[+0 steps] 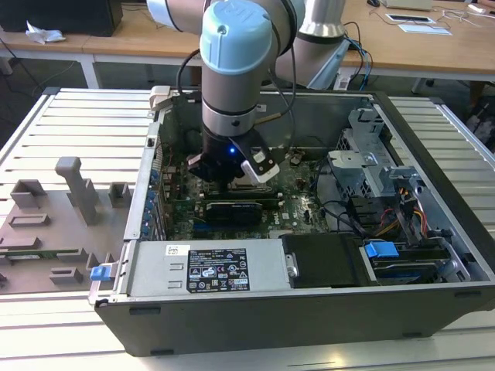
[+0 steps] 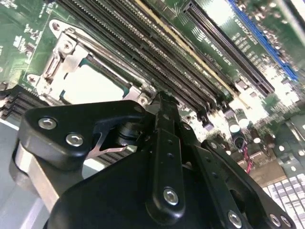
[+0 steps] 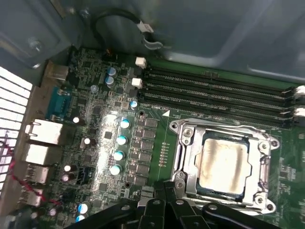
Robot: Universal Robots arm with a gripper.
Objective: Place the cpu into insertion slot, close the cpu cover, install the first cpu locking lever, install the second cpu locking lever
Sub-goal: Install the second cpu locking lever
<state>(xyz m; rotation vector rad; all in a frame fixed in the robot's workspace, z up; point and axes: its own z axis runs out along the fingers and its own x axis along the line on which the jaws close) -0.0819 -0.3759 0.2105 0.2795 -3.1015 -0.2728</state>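
Cpu: the cpu (image 3: 224, 162) lies flat inside the slot (image 3: 183, 160), its pale metal top showing through the cover's window; it also shows in the second wrist view (image 2: 90, 83). Judged placed.
Cover: the cover (image 3: 259, 162) lies down over the chip as a silvery frame around its edges, not raised. Judged closed, or very nearly so.
Levers: thin metal bars run along the frame's edges, but I cannot tell whether either locking lever is hooked under its catch. These two steps look like what is left.
Claw: in the first wrist view the claw (image 3: 164, 200) hangs just beside the socket's near edge, over the board (image 3: 100, 124); its black fingers (image 2: 164, 124) come together at the tips with nothing between them, so it reads as clenched and empty.
Arm: in the exterior view the arm (image 1: 232, 54) reaches down into the open case (image 1: 309, 309), which lies on a slatted worktop (image 1: 62, 124).
Neighbours: long black memory slots (image 3: 214, 90) run alongside the socket, apart from it.
Progress: roughly the first half seems done; the locking is unconfirmed.
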